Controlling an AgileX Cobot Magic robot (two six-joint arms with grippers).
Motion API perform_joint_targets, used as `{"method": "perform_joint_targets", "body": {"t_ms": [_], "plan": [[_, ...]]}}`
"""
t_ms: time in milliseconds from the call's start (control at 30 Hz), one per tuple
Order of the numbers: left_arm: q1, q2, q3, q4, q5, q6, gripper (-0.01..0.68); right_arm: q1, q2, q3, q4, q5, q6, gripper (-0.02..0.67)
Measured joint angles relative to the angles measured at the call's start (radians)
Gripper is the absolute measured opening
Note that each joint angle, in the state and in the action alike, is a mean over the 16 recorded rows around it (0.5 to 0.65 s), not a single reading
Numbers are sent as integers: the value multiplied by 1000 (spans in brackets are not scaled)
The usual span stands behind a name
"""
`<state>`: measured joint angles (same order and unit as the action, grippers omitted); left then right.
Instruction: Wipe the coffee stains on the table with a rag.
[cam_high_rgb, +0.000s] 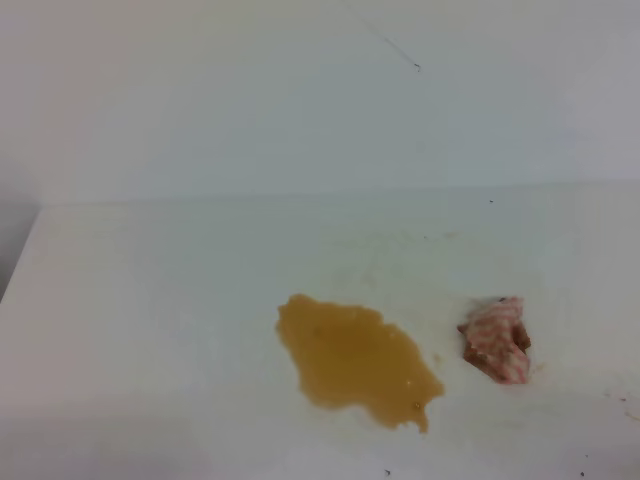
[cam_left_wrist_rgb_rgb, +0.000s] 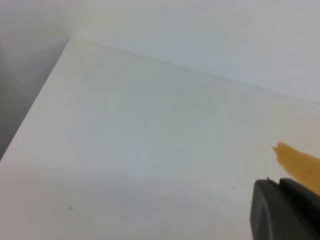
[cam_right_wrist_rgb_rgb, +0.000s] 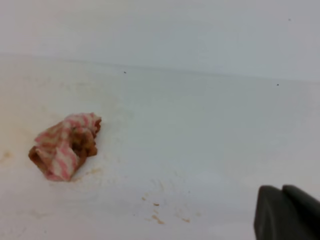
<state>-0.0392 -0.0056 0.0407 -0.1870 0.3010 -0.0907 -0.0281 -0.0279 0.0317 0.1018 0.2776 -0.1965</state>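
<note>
Neither arm shows in the high view; each wrist view catches only a dark corner of its own gripper at lower right — left gripper (cam_left_wrist_rgb_rgb: 285, 210) above bare bench (cam_high_rgb: 150, 300), state impossible to tell; right gripper (cam_right_wrist_rgb_rgb: 287, 212) with jaws pressed together, holding nothing. Coffee stains (cam_high_rgb: 355, 360) form a tan-brown blotch near the bench's front, cut off in the left wrist view. The rag (cam_high_rgb: 496, 340) — wadded, pink-and-white striped, brown-patched — lies just right of the blotch, apart from it.

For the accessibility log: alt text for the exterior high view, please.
A tan-brown coffee stain pools on a white table, with a crumpled pink-and-white striped rag lying apart to its right. No arm or pincer is in this view.
</note>
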Motion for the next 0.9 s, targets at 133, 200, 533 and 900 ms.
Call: {"method": "perform_joint_targets", "body": {"t_ms": [133,200,533,900], "plan": [[0,0,0,0,0,0,0,0,0,0,16,-5,0,-3],[0,0,0,0,0,0,0,0,0,0,21,-6,-1,-3],[0,0,0,0,0,0,0,0,0,0,33,-9,-7,-3],[0,0,0,0,0,0,0,0,0,0,34,-7,-9,-3]]}}
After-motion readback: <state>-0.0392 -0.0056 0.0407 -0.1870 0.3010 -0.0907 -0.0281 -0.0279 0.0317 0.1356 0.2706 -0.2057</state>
